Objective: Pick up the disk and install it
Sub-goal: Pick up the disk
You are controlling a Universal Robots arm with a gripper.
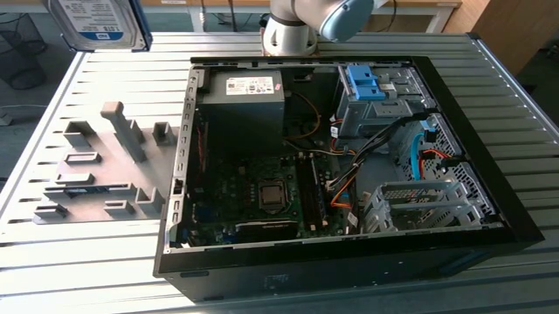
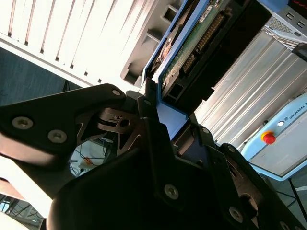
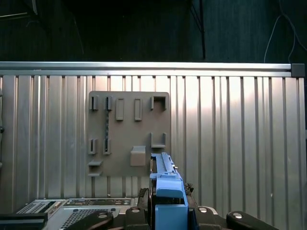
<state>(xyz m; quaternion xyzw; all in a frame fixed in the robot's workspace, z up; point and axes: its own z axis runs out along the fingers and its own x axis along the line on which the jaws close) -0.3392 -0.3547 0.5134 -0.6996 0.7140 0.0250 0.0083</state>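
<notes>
The disk (image 1: 96, 23), silver with a blue-and-white label and a blue carrier frame, hangs high above the table's far corner at the exterior view's left. In the second wrist view my gripper (image 2: 163, 112) is shut on the blue frame, and the disk's (image 2: 192, 43) green circuit board and connector face the camera. The first wrist view looks straight down past the held disk (image 3: 165, 184) onto the table, with my gripper (image 3: 168, 215) clamped around its blue edge.
An open computer case (image 1: 183, 196) lies on the slatted metal table (image 1: 105, 275). It holds a power supply (image 1: 245, 98), a blue drive bay (image 1: 367, 82) and a metal drive cage (image 1: 419, 203). A grey fixture plate (image 1: 96, 170) (image 3: 127, 134) with upright holders lies beside it.
</notes>
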